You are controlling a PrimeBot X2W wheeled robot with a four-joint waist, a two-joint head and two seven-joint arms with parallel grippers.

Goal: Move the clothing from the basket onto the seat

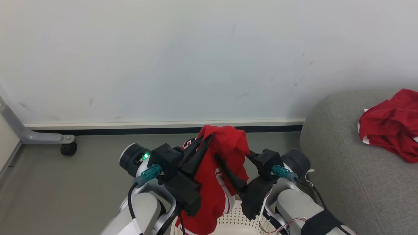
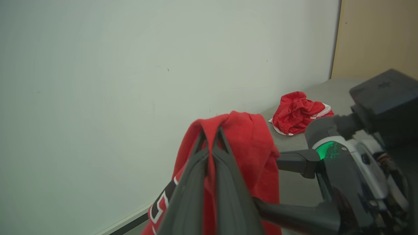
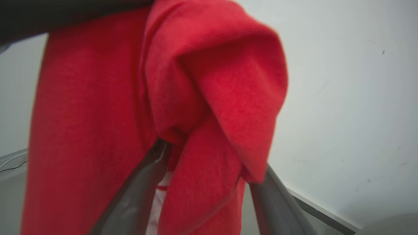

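A red garment (image 1: 225,143) of the clothing, with white trim and black-and-white lettering, hangs above the basket (image 1: 236,218). My left gripper (image 1: 204,138) is shut on its top fold, and its fingers (image 2: 199,163) pinch the cloth together. My right gripper (image 1: 232,155) is open just right of it, and its spread fingers (image 3: 137,192) straddle the hanging cloth (image 3: 183,98), which hides the tips. A second crumpled red garment (image 1: 390,125) lies on the grey seat (image 1: 339,169) at the right. That garment (image 2: 298,112) also shows in the left wrist view.
A pale wall with a dark baseboard stands close ahead. A grey metal leg with a black caster (image 1: 68,148) sits on the floor at the left. A beige panel (image 2: 375,36) stands beyond the seat's far end.
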